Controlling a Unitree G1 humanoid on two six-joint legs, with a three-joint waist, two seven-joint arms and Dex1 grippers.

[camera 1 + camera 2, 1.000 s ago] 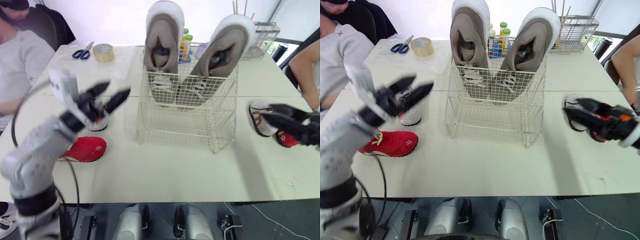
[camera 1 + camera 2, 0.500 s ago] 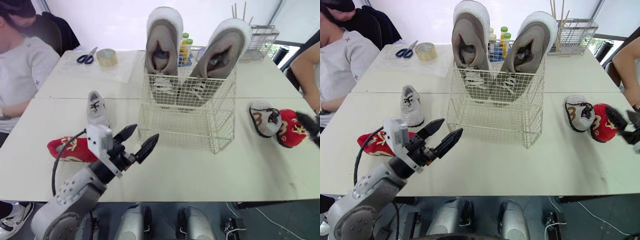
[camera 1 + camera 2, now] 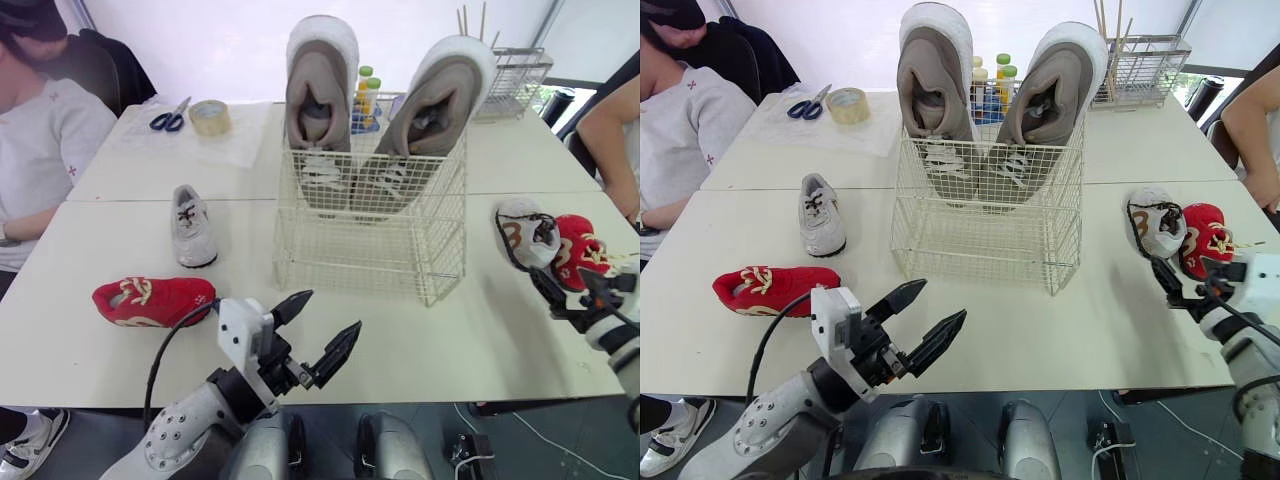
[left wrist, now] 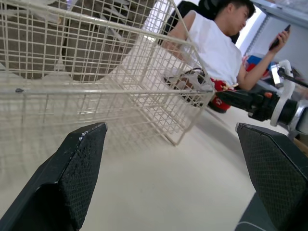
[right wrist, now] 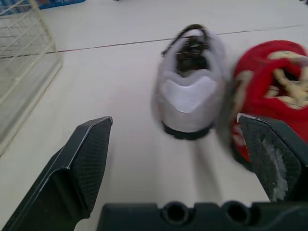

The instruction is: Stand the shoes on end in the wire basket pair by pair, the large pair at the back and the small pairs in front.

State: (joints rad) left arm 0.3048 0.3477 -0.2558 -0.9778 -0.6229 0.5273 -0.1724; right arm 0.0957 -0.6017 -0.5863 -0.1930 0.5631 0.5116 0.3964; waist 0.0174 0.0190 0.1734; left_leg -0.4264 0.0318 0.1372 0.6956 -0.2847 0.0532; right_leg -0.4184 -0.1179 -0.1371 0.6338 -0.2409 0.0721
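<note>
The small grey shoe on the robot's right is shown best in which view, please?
The right wrist view: the small grey shoe lies close and central, beside a red shoe. The eye views show it smaller, from above; the left wrist view glimpses it beyond the wire basket.

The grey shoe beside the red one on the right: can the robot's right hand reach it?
Probably yes. The right gripper is open and points at the grey shoe's heel, with only bare table between. The red shoe lies close beside it and might get nudged.
</note>
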